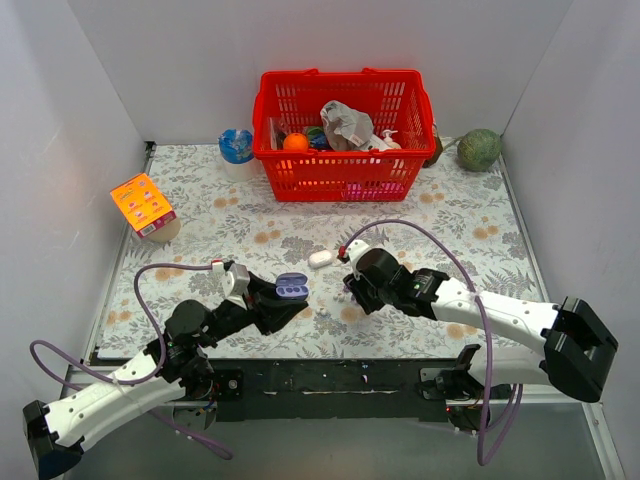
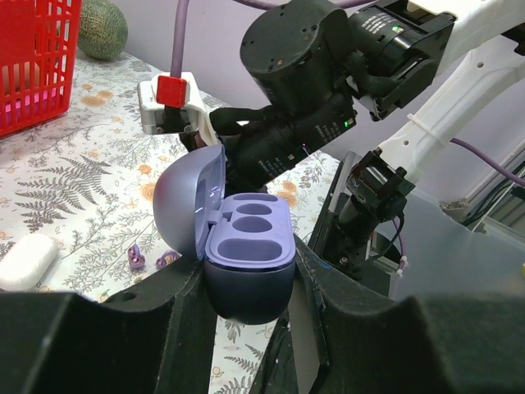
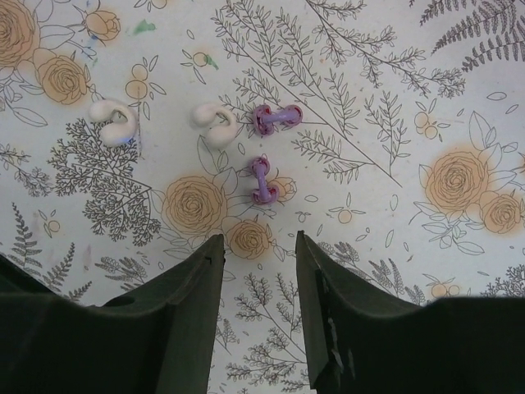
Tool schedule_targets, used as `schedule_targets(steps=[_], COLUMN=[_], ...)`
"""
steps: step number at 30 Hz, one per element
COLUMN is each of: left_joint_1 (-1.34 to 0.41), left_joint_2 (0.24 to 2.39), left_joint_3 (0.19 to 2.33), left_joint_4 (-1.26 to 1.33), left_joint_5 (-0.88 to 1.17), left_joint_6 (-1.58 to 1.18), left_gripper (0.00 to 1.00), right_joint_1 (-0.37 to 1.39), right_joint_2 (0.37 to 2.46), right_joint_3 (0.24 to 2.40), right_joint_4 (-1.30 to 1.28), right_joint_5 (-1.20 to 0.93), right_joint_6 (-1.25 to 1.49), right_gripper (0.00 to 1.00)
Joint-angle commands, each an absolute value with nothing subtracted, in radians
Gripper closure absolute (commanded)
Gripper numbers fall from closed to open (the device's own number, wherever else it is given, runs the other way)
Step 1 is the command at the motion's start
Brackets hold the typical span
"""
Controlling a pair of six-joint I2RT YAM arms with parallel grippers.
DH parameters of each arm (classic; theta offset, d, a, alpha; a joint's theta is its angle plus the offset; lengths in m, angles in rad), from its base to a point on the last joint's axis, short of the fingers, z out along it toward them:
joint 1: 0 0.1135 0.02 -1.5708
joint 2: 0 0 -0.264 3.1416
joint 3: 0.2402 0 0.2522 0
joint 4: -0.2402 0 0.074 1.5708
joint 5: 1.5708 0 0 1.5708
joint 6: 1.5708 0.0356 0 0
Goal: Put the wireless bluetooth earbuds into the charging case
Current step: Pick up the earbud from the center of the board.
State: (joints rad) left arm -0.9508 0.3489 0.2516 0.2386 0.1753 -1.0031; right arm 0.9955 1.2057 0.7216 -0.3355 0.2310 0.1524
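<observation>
1. The left end effector (image 2: 250, 283) is pressed onto the lower shell of the charging case (image 2: 250, 246). It holds the case lid-open with both sockets empty and facing up, seemingly clear of the worktop (image 3: 394, 82).
2. The right end effector (image 3: 258, 246) hangs over the worktop, fingers spread partway with nothing between them.
3. Two white earbuds (image 3: 215, 125) lie loose ahead and to the left of those fingertips in the right wrist view.
4. The nearer purple earbud (image 3: 262, 180) lies just ahead of the gap and almost in line with it. Its long axis points away from the fingertips, so they would close across its narrow width.
5. The second purple earbud (image 3: 276, 118) lies farther ahead, turned crosswise.
6. The right arm is clearly nearer; the pick likely calls for a short reach forward and down.
</observation>
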Motion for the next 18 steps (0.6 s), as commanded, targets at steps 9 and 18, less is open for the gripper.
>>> schedule_targets(steps=[9,18], left_joint_1=[-0.948,-0.948], left_joint_2=[0.347,0.354], left_joint_3=[0.282,0.282], left_joint_4=[0.227,0.227], left_joint_5=[0.169,0.160], left_joint_6=[-1.009,-1.009], left_gripper=[1.00,1.00], right_joint_1=[0.940,0.933], right_joint_2=[1.292,1.345], right_joint_3=[0.776,0.779], right_joint_4=[-0.226,-0.203], right_joint_5=[0.152,0.117], right_joint_6=[0.043,0.038], right_gripper=[0.55,0.58])
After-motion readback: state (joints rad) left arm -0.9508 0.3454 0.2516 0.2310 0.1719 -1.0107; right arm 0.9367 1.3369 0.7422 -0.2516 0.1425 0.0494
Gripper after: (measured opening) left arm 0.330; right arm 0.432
